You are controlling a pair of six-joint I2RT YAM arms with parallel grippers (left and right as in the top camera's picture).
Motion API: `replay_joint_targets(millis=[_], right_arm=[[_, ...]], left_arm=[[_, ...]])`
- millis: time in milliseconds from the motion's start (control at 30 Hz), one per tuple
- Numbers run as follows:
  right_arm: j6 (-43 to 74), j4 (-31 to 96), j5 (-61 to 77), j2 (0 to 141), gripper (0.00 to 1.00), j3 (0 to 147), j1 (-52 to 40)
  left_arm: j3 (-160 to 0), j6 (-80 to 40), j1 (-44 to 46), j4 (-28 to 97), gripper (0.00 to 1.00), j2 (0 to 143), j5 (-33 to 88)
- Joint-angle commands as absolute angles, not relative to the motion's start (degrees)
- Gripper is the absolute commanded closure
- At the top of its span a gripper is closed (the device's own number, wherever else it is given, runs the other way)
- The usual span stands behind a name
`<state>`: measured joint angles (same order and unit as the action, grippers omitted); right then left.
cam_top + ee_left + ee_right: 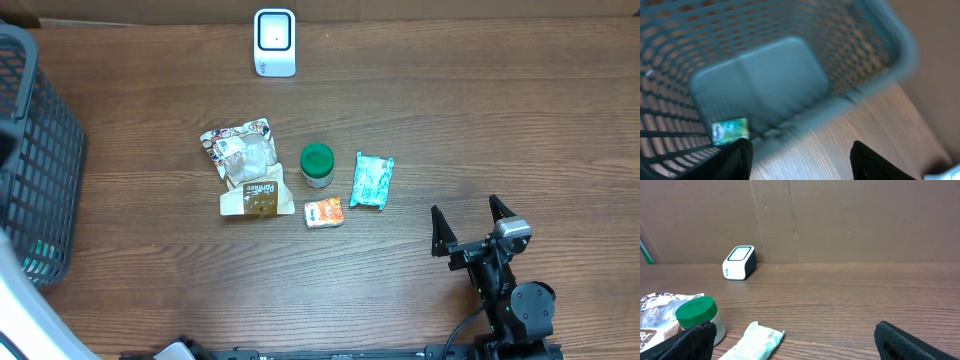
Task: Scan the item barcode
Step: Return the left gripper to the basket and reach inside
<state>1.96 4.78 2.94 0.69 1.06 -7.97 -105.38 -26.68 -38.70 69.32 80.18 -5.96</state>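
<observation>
The white barcode scanner [274, 42] stands at the table's far edge and also shows in the right wrist view as the scanner [739, 262]. Mid-table lie a silver-and-brown packet [245, 168], a green-lidded jar [317, 165], a teal packet [372, 181] and a small orange packet [323, 212]. My right gripper [465, 208] rests open near the front right, with nothing between its fingers [696, 341]. My left gripper [801, 145] hovers open and empty over the grey basket [790, 70]. A green packet [730, 131] lies inside the basket.
The dark mesh basket [40, 170] stands at the table's left edge. A brown cardboard wall [840, 220] backs the table behind the scanner. The left wrist view is blurred.
</observation>
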Motion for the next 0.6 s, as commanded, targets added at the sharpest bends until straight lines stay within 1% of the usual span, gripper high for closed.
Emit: replay_joint_targets(millis=[0, 200, 433, 567], right_arm=[[2.17, 4.6, 2.61, 0.16, 0.0, 0.47, -7.79], [2.17, 4.6, 2.61, 0.16, 0.0, 0.47, -7.79], [2.17, 4.6, 2.61, 0.16, 0.0, 0.47, -7.79], [2.17, 4.6, 2.59, 0.16, 0.0, 0.47, -7.79]], left_arm=[[-106.24, -28.6, -45.82, 68.45, 0.36, 84.79, 0.14], [-106.21, -28.58, -52.8, 70.35, 0.41, 94.78, -0.14], [-106.1, -28.56, -55.22, 73.14, 0.47, 103.9, -0.6], [-104.79, -30.04, -55.29, 74.63, 0.45, 107.9, -5.65]])
